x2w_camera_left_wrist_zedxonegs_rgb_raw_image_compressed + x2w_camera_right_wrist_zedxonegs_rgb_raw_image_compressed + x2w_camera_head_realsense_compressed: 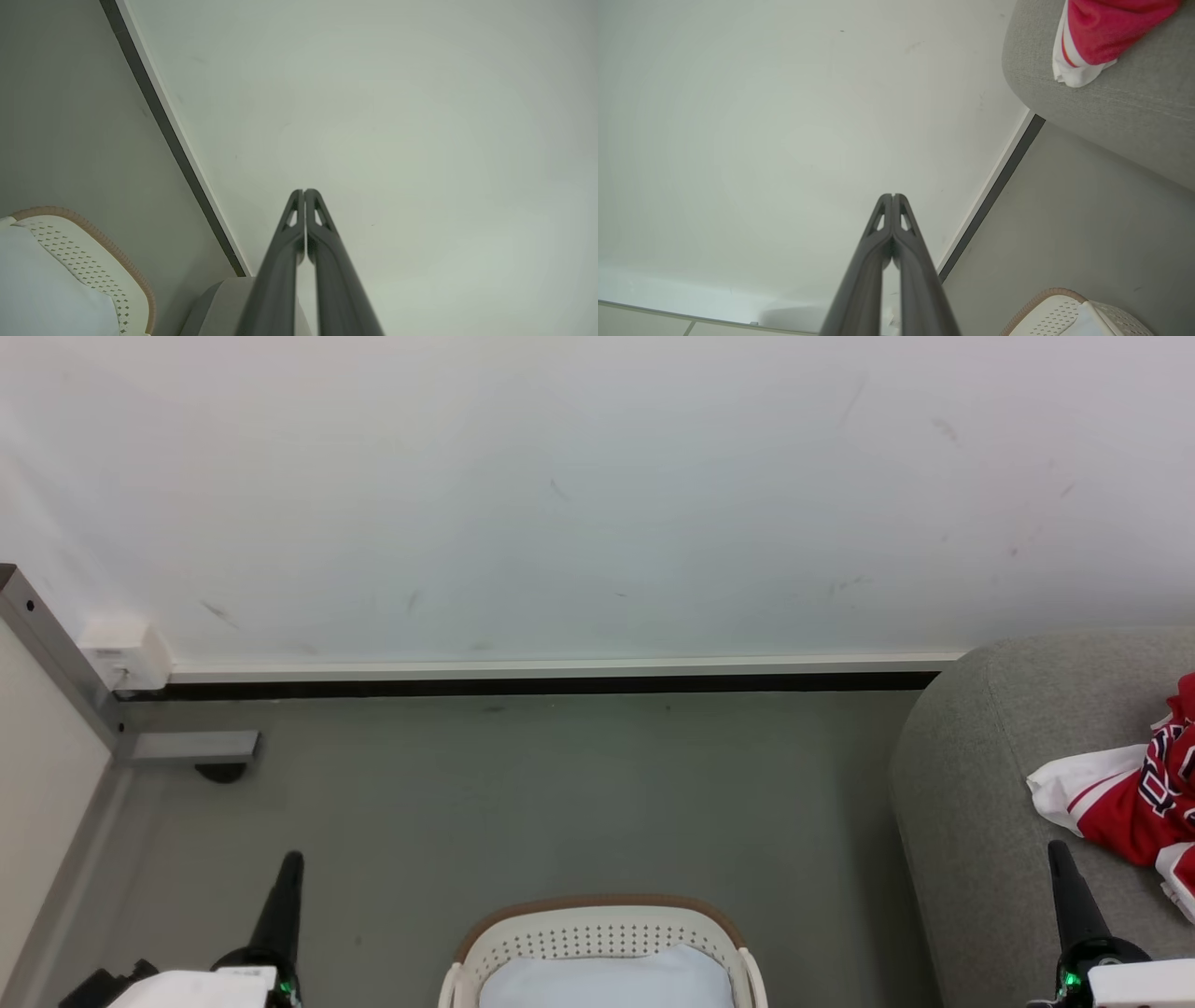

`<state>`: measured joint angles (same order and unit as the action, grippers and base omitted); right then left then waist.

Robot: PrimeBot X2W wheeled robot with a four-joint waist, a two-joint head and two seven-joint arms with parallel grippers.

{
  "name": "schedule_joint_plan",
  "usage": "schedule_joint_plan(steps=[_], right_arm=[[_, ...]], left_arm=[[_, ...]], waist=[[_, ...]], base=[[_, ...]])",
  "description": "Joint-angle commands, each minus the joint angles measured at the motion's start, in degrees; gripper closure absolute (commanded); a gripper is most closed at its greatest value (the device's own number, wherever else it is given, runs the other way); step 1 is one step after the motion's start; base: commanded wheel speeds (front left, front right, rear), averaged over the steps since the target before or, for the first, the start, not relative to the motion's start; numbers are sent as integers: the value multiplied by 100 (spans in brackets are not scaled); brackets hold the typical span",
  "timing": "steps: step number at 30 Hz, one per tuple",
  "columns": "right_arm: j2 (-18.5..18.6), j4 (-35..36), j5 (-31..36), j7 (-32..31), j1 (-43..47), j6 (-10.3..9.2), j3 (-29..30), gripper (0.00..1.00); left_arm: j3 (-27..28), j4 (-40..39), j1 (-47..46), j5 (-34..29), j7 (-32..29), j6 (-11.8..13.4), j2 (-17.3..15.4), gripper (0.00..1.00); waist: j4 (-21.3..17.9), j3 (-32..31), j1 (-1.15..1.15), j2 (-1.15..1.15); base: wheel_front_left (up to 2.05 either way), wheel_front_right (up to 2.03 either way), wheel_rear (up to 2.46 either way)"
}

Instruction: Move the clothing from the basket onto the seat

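The red jersey (pixel 1141 793) with white trim and dark lettering lies crumpled on the grey sofa (pixel 980 803) at the right edge of the head view; the right wrist view has the jersey (pixel 1101 28) on the sofa (pixel 1120 102) at top right. The cream basket (pixel 602 933) with a brown rim stands on the floor at bottom centre, holding a pale blue-white cloth (pixel 607 980). My left gripper (pixel 292 859) is shut and empty at lower left, left of the basket. My right gripper (pixel 1058 849) is shut and empty in front of the sofa, just left of the jersey.
A white wall with a dark baseboard (pixel 523 686) runs behind the grey floor (pixel 523 803). A metal frame with a foot (pixel 191 747) and a white box (pixel 126 653) stand at the left. The basket (pixel 88 266) also appears in the left wrist view.
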<state>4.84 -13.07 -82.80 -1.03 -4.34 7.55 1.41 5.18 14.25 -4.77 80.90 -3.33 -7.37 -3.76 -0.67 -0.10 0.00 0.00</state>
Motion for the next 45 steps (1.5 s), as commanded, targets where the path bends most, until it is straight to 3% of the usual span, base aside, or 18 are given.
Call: schedule_joint_plan(steps=[1,30,45], right_arm=[[19,-13,-166,-43,-82,-9,42,100],[-14,-96,-1214,-366,-209,-12,283,100],[-34,-97,-1143,-401,-211,-12,319,100]], left_arm=[[39,-34,-87,188,-46,-17,1,100],[158,-21,-186,1201,-352,-22,89,100],[154,-21,-183,1180,-348,-22,89,100]], waist=[[4,1,0,0],[67,25,0,0],[67,25,0,0]], base=[[0,0,0],[0,0,0],[0,0,0]])
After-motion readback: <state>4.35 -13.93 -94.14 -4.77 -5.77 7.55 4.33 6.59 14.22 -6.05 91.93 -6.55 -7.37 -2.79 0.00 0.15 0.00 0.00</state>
